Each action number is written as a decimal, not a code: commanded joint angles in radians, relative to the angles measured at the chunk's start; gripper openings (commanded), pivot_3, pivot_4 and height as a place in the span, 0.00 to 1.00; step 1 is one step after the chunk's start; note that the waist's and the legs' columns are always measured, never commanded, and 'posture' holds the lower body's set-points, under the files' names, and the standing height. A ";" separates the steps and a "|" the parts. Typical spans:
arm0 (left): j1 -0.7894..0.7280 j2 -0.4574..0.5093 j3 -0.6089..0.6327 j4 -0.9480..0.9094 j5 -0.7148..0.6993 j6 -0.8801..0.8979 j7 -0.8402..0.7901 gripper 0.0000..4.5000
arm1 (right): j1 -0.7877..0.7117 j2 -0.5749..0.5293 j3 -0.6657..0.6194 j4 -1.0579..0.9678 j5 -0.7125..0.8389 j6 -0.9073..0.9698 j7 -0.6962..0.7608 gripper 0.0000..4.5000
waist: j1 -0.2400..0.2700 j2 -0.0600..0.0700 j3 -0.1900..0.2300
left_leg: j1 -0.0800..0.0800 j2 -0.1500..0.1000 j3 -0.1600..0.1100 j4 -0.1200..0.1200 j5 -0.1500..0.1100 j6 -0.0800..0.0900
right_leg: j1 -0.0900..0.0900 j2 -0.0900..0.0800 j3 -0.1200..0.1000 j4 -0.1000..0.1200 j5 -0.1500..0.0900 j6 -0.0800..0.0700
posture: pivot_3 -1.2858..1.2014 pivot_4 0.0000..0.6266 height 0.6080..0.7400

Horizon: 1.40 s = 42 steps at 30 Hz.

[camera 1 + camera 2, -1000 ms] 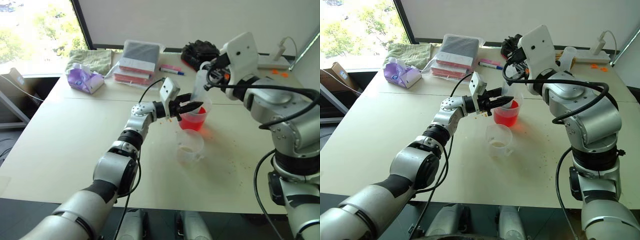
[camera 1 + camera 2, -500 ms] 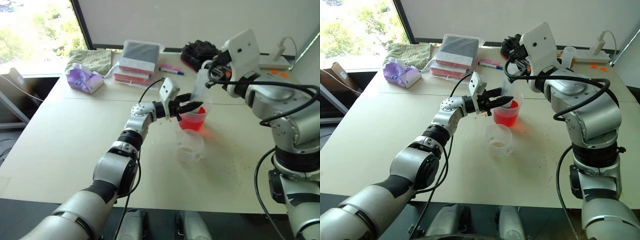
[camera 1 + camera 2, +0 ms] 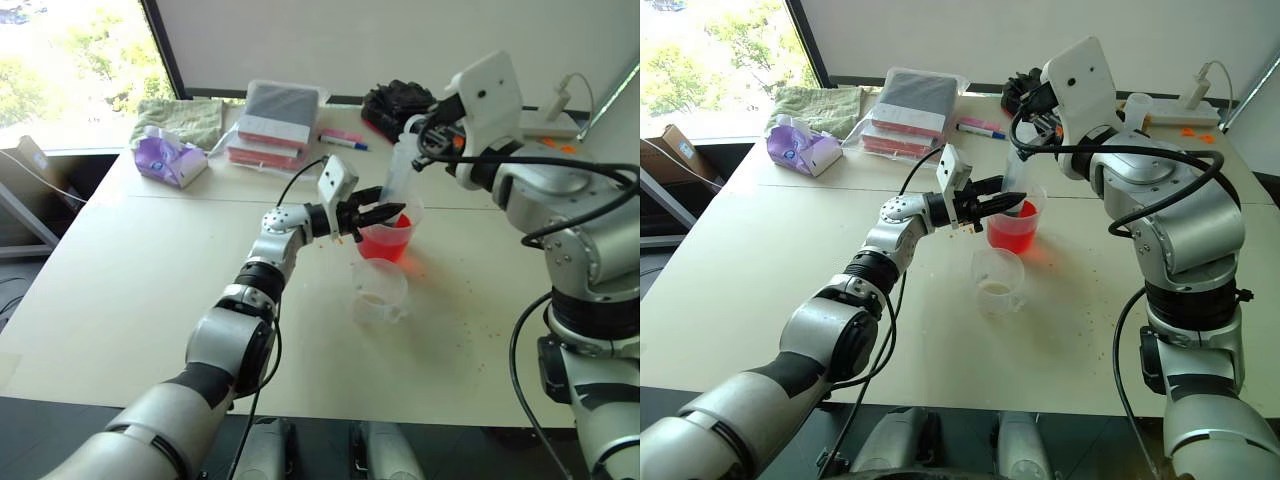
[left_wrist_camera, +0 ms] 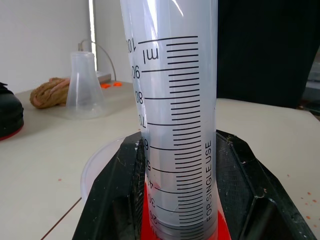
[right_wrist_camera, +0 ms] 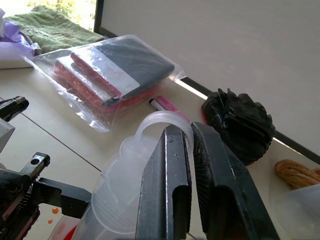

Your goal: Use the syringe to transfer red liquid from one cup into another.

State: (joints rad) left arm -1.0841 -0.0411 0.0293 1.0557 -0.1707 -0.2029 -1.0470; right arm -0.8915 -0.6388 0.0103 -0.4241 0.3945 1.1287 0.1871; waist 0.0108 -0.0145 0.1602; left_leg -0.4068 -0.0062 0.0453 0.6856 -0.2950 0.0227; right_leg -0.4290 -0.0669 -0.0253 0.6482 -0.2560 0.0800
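Head view: left claw (image 3: 385, 213) clamped on the syringe (image 3: 396, 172) barrel, right over the wider cup (image 3: 389, 238) of red liquid (image 3: 386, 243); syringe standing tilted in that cup, smaller cup (image 3: 379, 292) just in front on the tabletop (image 3: 120, 270), near-empty. Right claw (image 3: 425, 140) up at the syringe's top end. Left wrist view: black fingers (image 4: 112, 195) pressed to both sides of the graduated barrel, red showing below. Right wrist view: fingers (image 5: 167, 195) together, pinching the plunger's ring; bagged books (image 5: 107, 75) and pink-capped marker (image 5: 165, 106) beyond.
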 commanded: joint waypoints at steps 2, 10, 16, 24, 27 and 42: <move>0.031 -0.031 -0.071 0.002 0.047 0.005 -0.063 0.32 | -0.086 -0.023 -0.081 -0.007 -0.063 -0.076 -0.025 0.01 | 0.000 0.000 0.000 | 0.000 0.000 0.000 0.000 0.000 0.000 | 0.000 0.000 0.000 0.000 0.000 0.000 | 0.52 0.24 1.00; 0.028 -0.035 -0.071 0.002 0.046 0.005 -0.061 0.32 | -0.089 -0.025 -0.080 -0.004 -0.066 -0.079 -0.023 0.01 | 0.000 0.000 0.000 | 0.000 0.000 0.000 0.000 0.000 0.000 | 0.000 0.000 0.000 0.000 0.000 0.000 | 0.52 0.24 1.00; 0.027 -0.037 -0.070 0.000 0.045 0.006 -0.060 0.32 | -0.086 -0.025 -0.078 -0.007 -0.068 -0.075 -0.019 0.01 | 0.000 0.000 0.000 | 0.000 0.000 0.000 0.000 0.000 0.000 | 0.000 0.000 0.000 0.000 0.000 0.000 | 0.52 0.24 1.00; 0.026 -0.036 -0.070 -0.003 0.043 0.008 -0.061 0.32 | -0.073 -0.020 -0.079 -0.020 -0.064 -0.066 -0.014 0.01 | 0.000 0.000 0.000 | 0.000 0.000 0.000 0.000 0.000 0.000 | 0.000 0.000 0.000 0.000 0.000 0.000 | 0.52 0.24 1.00; 0.026 -0.036 -0.070 -0.005 0.042 0.007 -0.060 0.32 | -0.067 -0.021 -0.077 -0.024 -0.064 -0.067 -0.012 0.01 | 0.000 0.000 0.000 | 0.000 0.000 0.000 0.000 0.000 0.000 | 0.000 -0.001 0.000 0.000 0.000 0.000 | 0.52 0.24 1.00; 0.025 -0.031 -0.063 -0.012 0.037 0.012 -0.057 0.32 | -0.053 -0.033 -0.088 -0.048 -0.065 -0.033 0.035 0.81 | 0.001 0.000 0.000 | 0.000 0.000 0.000 0.000 0.000 0.000 | 0.000 -0.001 0.000 0.000 0.000 0.000 | 0.52 0.24 1.00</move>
State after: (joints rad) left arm -1.0746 -0.0472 0.0252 1.0414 -0.1743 -0.2002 -1.0620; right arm -0.9028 -0.6527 -0.0184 -0.4277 0.3448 1.1202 0.2220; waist 0.0116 -0.0145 0.1602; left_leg -0.4069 -0.0063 0.0453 0.6855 -0.2951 0.0228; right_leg -0.4290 -0.0681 -0.0254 0.6477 -0.2560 0.0800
